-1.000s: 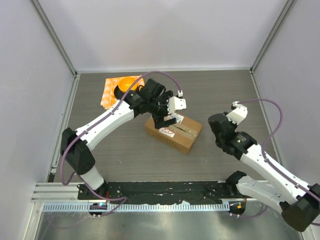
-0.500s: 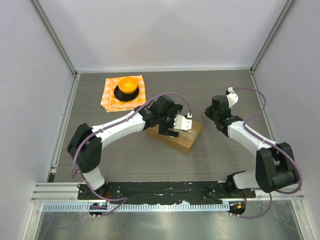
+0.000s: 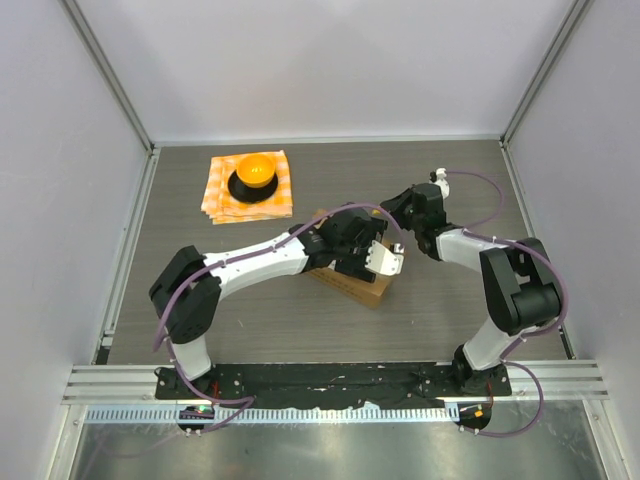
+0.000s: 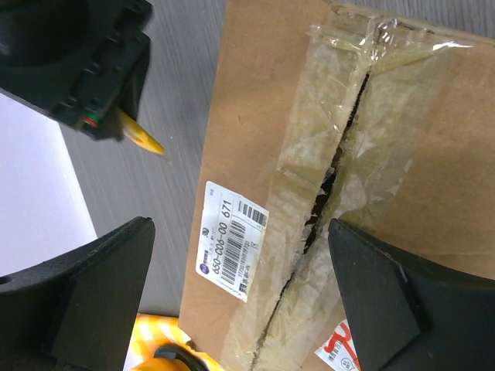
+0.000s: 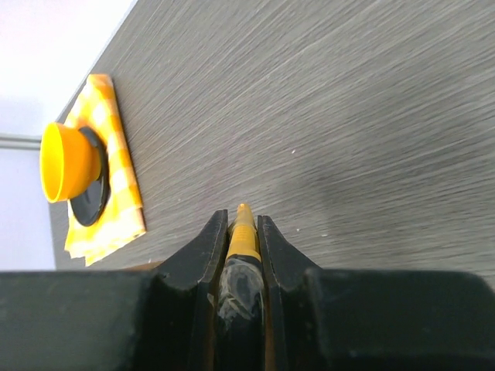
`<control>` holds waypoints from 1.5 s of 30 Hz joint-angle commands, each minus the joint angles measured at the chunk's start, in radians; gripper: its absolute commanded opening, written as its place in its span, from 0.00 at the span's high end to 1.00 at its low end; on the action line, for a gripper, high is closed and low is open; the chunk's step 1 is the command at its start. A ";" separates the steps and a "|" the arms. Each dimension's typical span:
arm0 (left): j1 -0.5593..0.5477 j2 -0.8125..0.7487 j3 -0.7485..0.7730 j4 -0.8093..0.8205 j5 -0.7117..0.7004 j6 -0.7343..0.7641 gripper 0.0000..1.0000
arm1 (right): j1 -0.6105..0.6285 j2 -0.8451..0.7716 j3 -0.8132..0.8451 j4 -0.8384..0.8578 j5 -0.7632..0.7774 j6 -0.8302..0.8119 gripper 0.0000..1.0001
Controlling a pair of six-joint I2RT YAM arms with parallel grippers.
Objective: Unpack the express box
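Note:
The express box point(image 3: 362, 289) lies mid-table, mostly under my left arm. In the left wrist view the express box point(image 4: 255, 100) shows a white barcode label point(image 4: 232, 251), a white sticker with red marks point(image 4: 340, 354) and clear tape with a torn slit along the seam point(image 4: 336, 166). My left gripper point(image 4: 238, 232) hovers above the box top, open and empty. My right gripper point(image 3: 398, 208) is at the box's far right corner, shut on a yellow-and-black cutter point(image 5: 243, 232). The cutter's yellow tip point(image 4: 143, 141) points toward the box edge, over bare table.
An orange bowl point(image 3: 256, 170) on a black saucer sits on a yellow checked cloth point(image 3: 220, 195) at the far left; the bowl also shows in the right wrist view point(image 5: 66, 162). White walls with metal posts ring the table. A black rail runs along the near edge.
My left arm has stretched further right over the box. My right arm has swung in from the right side and now holds the cutter at the box's far right corner.

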 commanded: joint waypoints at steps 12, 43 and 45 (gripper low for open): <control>-0.077 0.119 -0.106 0.235 -0.304 -0.044 0.34 | 0.028 0.122 -0.051 0.366 -0.266 0.147 0.99; 0.021 -0.126 -0.293 0.277 -0.487 -0.396 1.00 | 0.115 0.059 -0.160 0.381 -0.234 0.143 0.99; 0.026 -0.177 -0.368 0.287 -0.507 -0.391 1.00 | 0.061 -0.041 -0.189 0.337 -0.233 0.132 0.99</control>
